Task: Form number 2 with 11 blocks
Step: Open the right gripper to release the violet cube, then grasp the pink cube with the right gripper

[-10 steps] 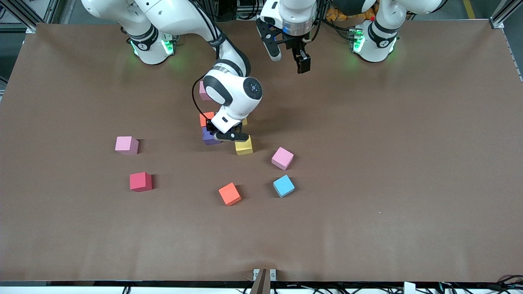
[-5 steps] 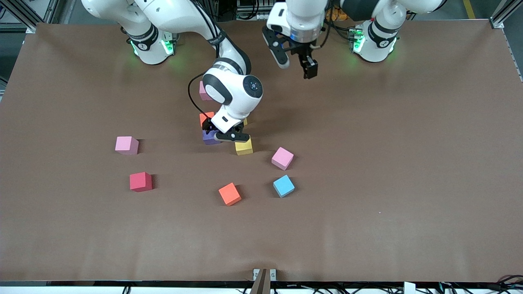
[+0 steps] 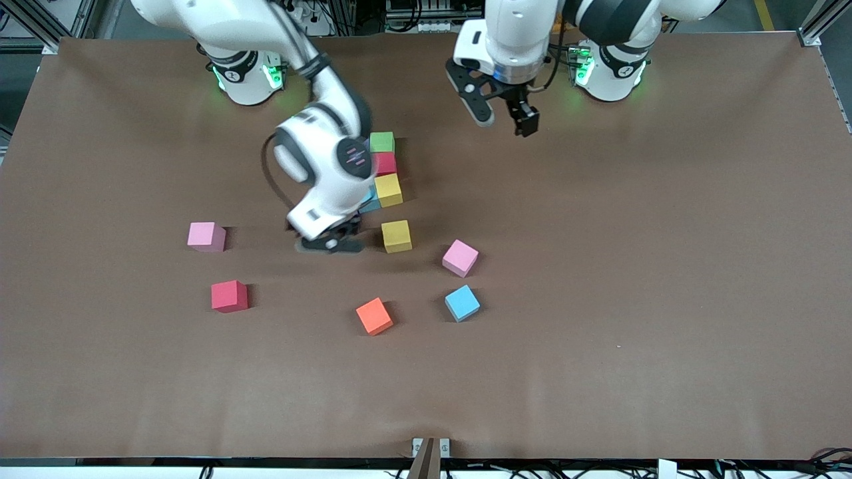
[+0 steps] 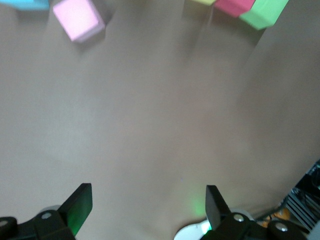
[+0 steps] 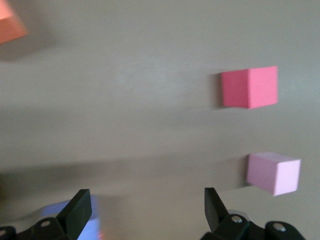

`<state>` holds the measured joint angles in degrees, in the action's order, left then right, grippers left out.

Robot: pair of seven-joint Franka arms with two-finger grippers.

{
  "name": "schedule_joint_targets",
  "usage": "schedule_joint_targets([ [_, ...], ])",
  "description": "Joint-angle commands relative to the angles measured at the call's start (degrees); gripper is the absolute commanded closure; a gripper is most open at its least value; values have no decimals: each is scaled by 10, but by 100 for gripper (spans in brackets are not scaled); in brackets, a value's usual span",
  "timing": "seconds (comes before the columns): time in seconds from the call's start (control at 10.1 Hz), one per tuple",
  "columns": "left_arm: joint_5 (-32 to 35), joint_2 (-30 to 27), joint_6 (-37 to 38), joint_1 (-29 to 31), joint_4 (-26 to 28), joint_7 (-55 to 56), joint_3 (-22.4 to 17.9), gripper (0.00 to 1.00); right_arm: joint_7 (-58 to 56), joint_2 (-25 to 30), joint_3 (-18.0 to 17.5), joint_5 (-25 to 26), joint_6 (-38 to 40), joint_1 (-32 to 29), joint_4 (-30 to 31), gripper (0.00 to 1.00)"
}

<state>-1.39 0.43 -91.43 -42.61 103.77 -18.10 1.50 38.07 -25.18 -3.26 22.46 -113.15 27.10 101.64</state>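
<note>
A: Front view, nearest first: orange block [image 3: 374,316], light blue block [image 3: 462,303], red block [image 3: 229,296] lie loose on the bench [image 3: 665,266].

B: Farther up, right pincer [image 3: 329,241] gapes empty beside a yellow block [image 3: 397,236]. The number 2 [image 3: 383,169] is partly built. Left pincer [image 3: 504,118] hangs wide over bare bench.

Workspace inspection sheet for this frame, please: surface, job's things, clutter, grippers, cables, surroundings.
Surface: brown table cover, smooth along the edge nearest the front camera.
Job's things: green block, red block and yellow block in a column; the right arm hides the blocks beside it. Loose blocks include a second yellow block and a light blue block.
Clutter: nothing seen.
Grippers: right gripper open, raised beside the column; left gripper open, over bare cover, moving.
Cables: black cable looping off the right wrist.
Surroundings: metal frame posts at the corners.
</note>
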Motion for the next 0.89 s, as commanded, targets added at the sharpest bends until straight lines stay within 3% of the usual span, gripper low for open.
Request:
schedule_joint_targets([
  [0.0,13,-5,34,54,3,-11,3,0,-110,13,-20,-28,-18,-101,9,0],
  [0.2,14,-9,52,95,-8,-15,2,0,-229,11,-20,-60,-67,-164,9,0],
  [0.49,51,17,101,147,-92,-56,3,0,-387,-21,-19,-60,-168,-233,8,0],
  [0.79,69,17,129,165,-151,-56,-5,0,-416,-64,-19,-78,-244,-260,8,0],
])
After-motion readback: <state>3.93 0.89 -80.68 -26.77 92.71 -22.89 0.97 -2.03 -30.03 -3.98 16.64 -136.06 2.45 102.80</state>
